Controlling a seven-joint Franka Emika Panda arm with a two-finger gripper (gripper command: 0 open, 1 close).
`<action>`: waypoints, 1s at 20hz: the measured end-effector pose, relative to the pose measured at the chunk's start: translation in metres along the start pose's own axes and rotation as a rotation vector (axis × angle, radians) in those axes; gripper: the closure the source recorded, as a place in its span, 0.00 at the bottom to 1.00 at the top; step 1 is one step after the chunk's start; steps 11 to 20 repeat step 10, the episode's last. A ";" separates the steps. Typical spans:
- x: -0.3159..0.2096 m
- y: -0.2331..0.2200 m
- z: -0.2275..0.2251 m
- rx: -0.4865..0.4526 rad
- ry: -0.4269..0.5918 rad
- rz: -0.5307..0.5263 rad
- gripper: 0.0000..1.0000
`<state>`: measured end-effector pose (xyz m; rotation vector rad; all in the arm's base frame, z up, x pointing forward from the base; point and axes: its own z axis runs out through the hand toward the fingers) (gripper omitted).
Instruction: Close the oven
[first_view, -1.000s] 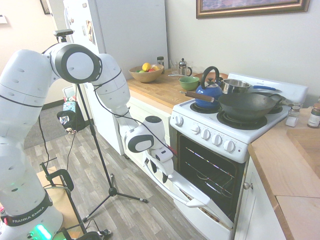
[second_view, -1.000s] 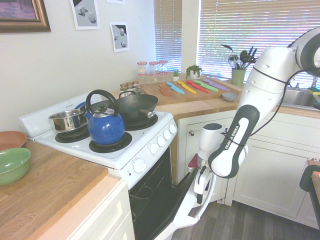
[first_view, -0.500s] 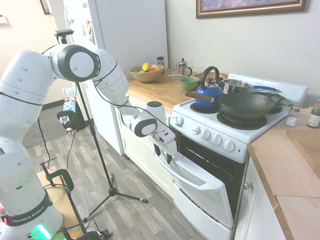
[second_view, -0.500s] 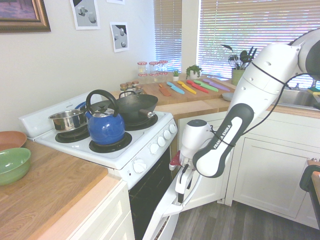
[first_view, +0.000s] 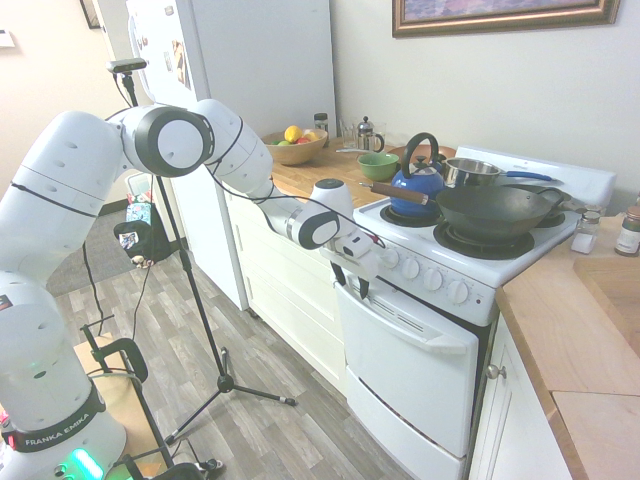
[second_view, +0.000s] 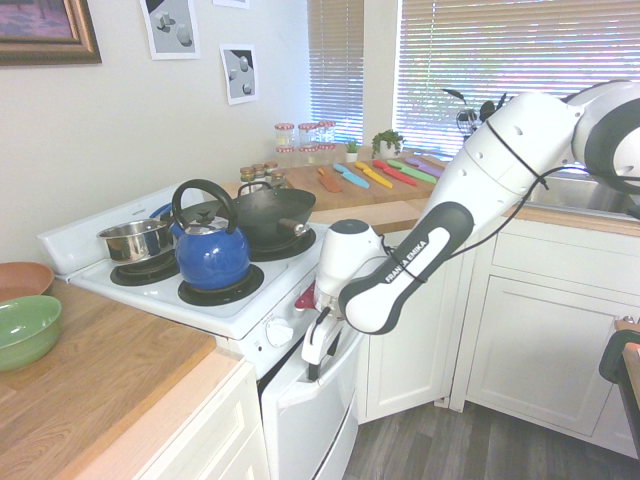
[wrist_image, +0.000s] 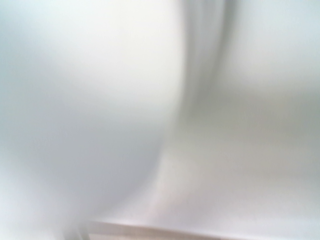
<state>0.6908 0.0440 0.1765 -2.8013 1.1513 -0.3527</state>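
Observation:
The white oven (first_view: 405, 365) stands between the counters, and its door is upright against the front below the row of knobs (first_view: 432, 278). No black interior shows. My gripper (first_view: 352, 284) is against the door's top left corner, by the end of the bar handle (first_view: 425, 325), with its fingers wide apart and nothing held. From the other side, the gripper (second_view: 316, 352) points down along the top of the oven door (second_view: 305, 420). The wrist view shows only a blurred white surface.
On the stovetop sit a blue kettle (first_view: 418, 182), a dark wok (first_view: 497, 210) and a steel pot (first_view: 470, 172). White cabinet drawers (first_view: 290, 290) adjoin the oven on the arm's side, with a fruit bowl (first_view: 292, 145) on the wooden counter above. More white cabinets (second_view: 540, 320) stand across the floor.
The oven door has swung up from about half open to upright against the front. My gripper rose with it, moving up and in toward the knobs.

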 end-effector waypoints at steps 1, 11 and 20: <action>0.004 -0.001 -0.004 0.008 0.008 0.004 0.00; 0.025 0.107 -0.099 -0.145 -0.123 -0.004 0.00; 0.025 0.107 -0.099 -0.145 -0.123 -0.004 0.00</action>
